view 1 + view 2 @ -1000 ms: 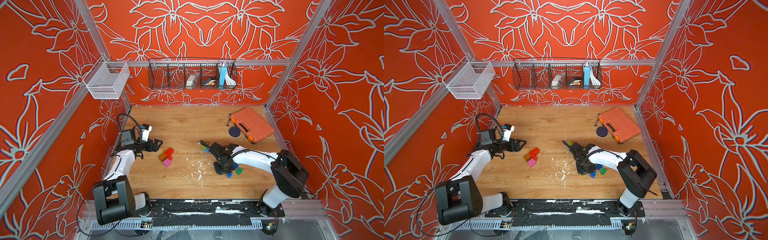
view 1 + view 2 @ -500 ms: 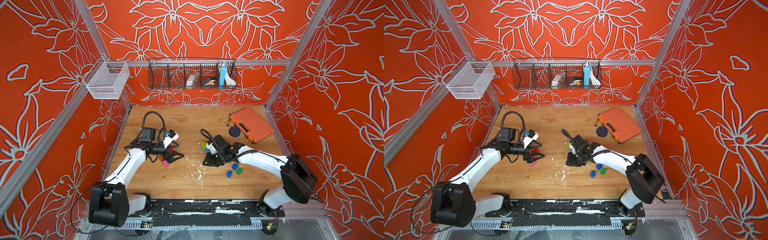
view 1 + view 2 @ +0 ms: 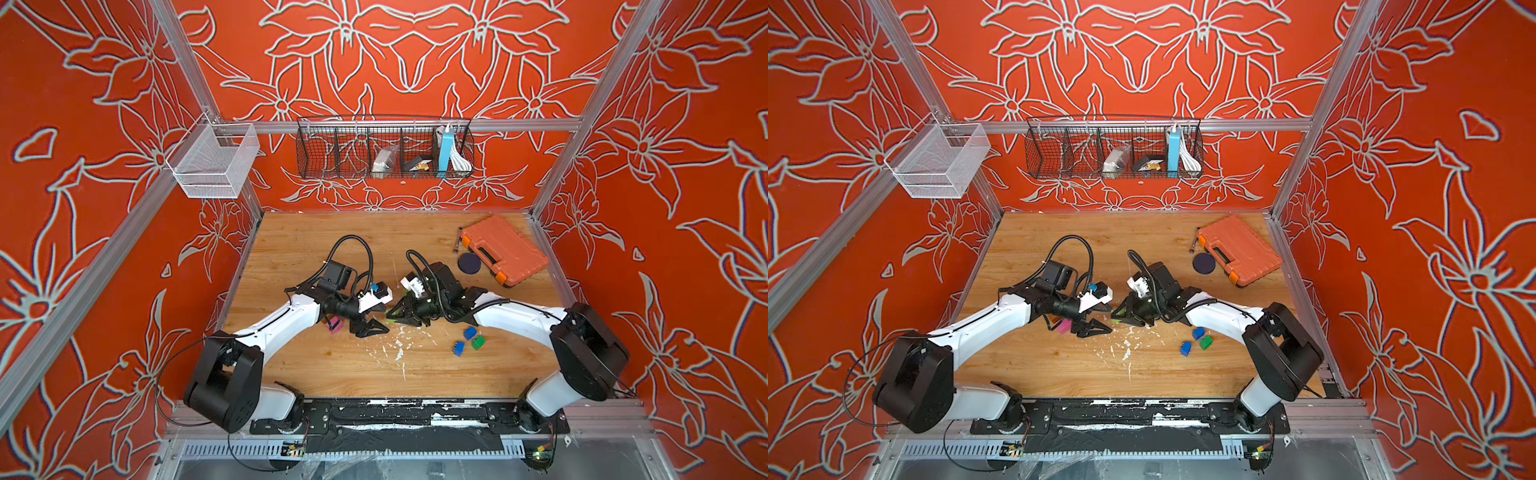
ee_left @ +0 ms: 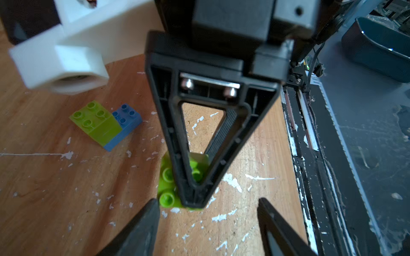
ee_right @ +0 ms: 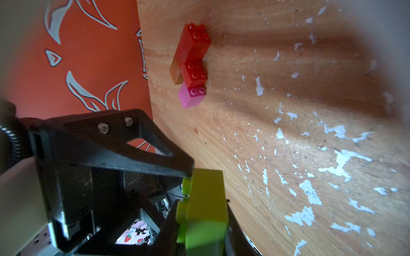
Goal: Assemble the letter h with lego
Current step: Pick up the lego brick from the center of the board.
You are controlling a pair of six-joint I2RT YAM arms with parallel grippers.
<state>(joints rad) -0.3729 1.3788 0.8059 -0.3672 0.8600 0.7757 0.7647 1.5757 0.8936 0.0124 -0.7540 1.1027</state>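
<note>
The left hand faces the right one, fingers part-open, holding nothing. Straight ahead, just past its tips, the right hand pinches a lime brick low over the surface (studs turned toward the left hand). Beyond lies a lime-and-blue pair.

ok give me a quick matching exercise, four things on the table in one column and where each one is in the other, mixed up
Things:
1. lime brick
2. pink brick
3. green brick
4. orange case

Places:
A. beside a dark round disc
B. gripped in the right fingers
C. right against a red brick
D. next to two blue bricks

Pairs: 1-B, 2-C, 3-D, 4-A
</note>
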